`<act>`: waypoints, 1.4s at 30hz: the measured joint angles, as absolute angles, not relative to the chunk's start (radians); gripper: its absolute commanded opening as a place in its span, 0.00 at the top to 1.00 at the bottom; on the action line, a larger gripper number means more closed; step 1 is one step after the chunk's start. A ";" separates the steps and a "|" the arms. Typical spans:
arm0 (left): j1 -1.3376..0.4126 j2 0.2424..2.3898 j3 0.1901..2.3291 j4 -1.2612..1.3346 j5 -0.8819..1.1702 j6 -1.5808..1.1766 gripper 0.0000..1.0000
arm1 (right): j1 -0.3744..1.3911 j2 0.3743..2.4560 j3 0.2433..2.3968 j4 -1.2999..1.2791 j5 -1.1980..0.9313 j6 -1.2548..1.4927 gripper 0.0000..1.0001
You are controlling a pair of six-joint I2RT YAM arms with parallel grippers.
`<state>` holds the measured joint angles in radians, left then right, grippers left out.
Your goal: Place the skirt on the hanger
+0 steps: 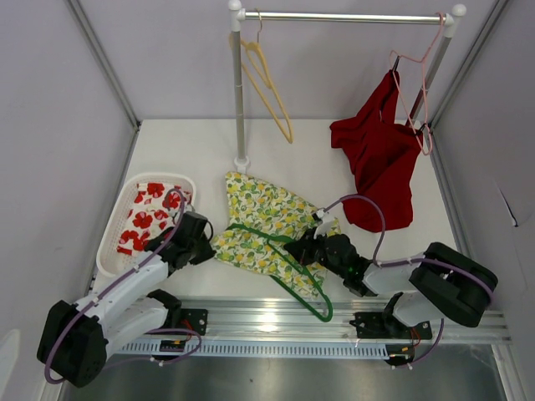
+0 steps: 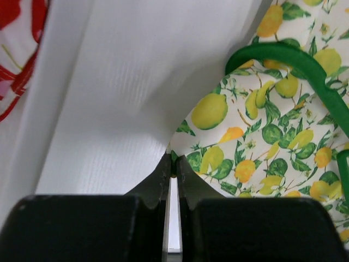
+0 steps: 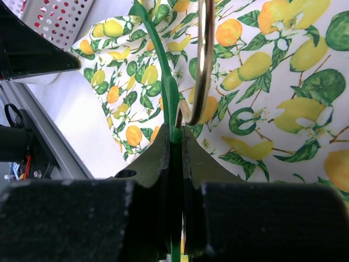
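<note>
Right wrist: right fingers (image 3: pixel 155 164) clamp hanger (image 3: pixel 169 98) (atop skirt (image 3: pixel 272 125)); left fingers (image 2: pixel 158 177) pinch skirt edge.

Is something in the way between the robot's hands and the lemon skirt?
Nothing visible is. The left gripper pinches the edge of the skirt, and the right gripper clamps the green hanger lying on top of it.

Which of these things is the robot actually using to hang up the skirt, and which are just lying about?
In use: skirt; green hanger; left gripper, pinching the skirt's edge; right gripper, clamped on the green hanger.

Lying about: basket holding a flowered cloth; red garment hanging from the rail; yellow hanger.
</note>
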<state>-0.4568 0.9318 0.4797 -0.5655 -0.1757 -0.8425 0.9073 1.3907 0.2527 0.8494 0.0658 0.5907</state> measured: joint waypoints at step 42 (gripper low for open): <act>-1.083 1.326 0.577 -0.108 -0.240 -0.573 0.36 | 0.928 1.426 0.319 0.787 0.101 0.590 1.00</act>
